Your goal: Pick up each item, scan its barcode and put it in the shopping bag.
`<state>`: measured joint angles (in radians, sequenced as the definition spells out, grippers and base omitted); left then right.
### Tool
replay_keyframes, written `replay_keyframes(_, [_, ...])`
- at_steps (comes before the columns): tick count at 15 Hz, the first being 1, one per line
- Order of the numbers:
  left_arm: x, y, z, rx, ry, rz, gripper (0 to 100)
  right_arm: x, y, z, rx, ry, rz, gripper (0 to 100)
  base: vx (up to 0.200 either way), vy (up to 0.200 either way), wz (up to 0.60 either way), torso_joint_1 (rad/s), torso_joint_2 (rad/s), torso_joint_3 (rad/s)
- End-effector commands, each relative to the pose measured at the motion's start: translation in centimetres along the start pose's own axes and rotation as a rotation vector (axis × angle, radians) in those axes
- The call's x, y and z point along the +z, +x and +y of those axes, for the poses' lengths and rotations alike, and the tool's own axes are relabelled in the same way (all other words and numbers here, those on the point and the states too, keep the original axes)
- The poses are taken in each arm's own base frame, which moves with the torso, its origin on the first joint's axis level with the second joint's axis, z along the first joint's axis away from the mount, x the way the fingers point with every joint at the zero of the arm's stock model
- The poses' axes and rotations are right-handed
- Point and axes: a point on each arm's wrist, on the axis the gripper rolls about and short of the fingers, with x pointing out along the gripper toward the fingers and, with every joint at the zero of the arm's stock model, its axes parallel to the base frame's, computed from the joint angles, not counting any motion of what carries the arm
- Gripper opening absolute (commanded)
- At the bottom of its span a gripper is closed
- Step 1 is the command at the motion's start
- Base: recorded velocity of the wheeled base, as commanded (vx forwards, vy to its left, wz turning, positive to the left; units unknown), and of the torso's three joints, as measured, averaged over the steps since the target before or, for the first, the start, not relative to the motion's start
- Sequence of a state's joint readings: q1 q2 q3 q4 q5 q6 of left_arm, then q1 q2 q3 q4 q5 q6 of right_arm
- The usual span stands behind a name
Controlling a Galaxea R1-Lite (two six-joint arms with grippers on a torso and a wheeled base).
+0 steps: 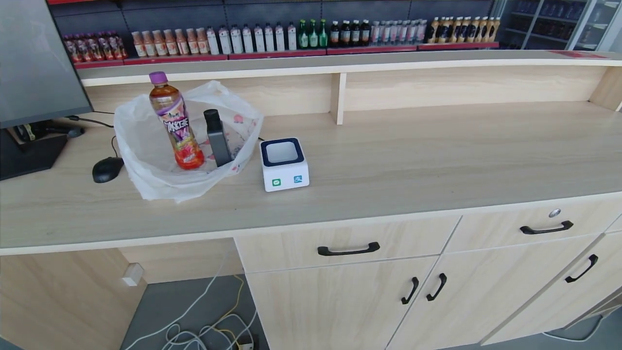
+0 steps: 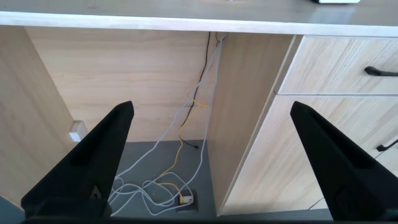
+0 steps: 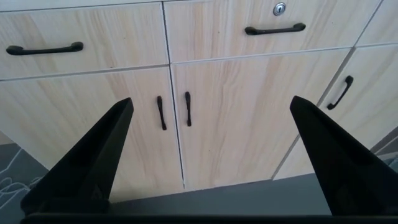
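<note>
Since both visible goods already stand inside the bag, the packing looks close to finished, and the job now is to keep that load steady.

The wooden counter (image 1: 388,160) runs across the head view, with cupboard doors (image 3: 217,124) and drawers below its front edge. Both arms hang low in front of that woodwork. The left gripper (image 2: 211,109) faces the open bay where cables (image 2: 180,180) lie on the floor. Its jaws are spread wide with nothing between them. The right gripper (image 3: 211,102) faces the paired doors, its jaws equally wide and holding nothing.

A dark monitor (image 1: 39,58) stands at the counter's left end. Near it sits the white plastic shopping bag (image 1: 141,146), mouth open and sides slumped. Inside, a tea bottle (image 1: 176,124) with a purple cap stands upright, leaning slightly. Just beside it is a dark upright item (image 1: 217,138), possibly a slim box, though its shape is hard to read through the plastic.

The white scanner (image 1: 284,164) sits just beside the bag, window facing up. A black mouse (image 1: 107,169) lies on the bag's other side.

If another item turns up, the arm should rise well clear of the counter edge first. It should then hold the barcode flat toward the scanner window. The item should go down into the gap beside the bottle, because a side knock would likely tip that tall, narrow bottle.
</note>
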<state>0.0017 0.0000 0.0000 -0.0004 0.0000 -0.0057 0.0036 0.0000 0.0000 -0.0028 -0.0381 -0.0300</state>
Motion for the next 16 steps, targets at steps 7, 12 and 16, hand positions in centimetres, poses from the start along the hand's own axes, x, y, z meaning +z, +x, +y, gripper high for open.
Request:
replay_keyframes(7, [0.0, 0.0, 0.01, -0.003, 0.0, 0.0, 100, 0.01, 0.01, 0.0, -0.002, -0.001, 0.001, 100, 0.0, 0.0, 0.0, 0.0, 0.0, 0.0])
replay_keyframes(12, [0.0, 0.0, 0.0, -0.002, 0.001, 0.0, 100, 0.0, 0.0, 0.01, -0.004, 0.025, 0.0, 100, 0.04, 0.0, 0.0, 0.0, 0.0, 0.0])
replay_keyframes(16, [0.0, 0.0, 0.01, -0.003, 0.001, 0.0, 100, 0.01, 0.01, 0.01, -0.004, 0.025, 0.001, 100, 0.15, 0.0, 0.0, -0.007, 0.0, 0.003])
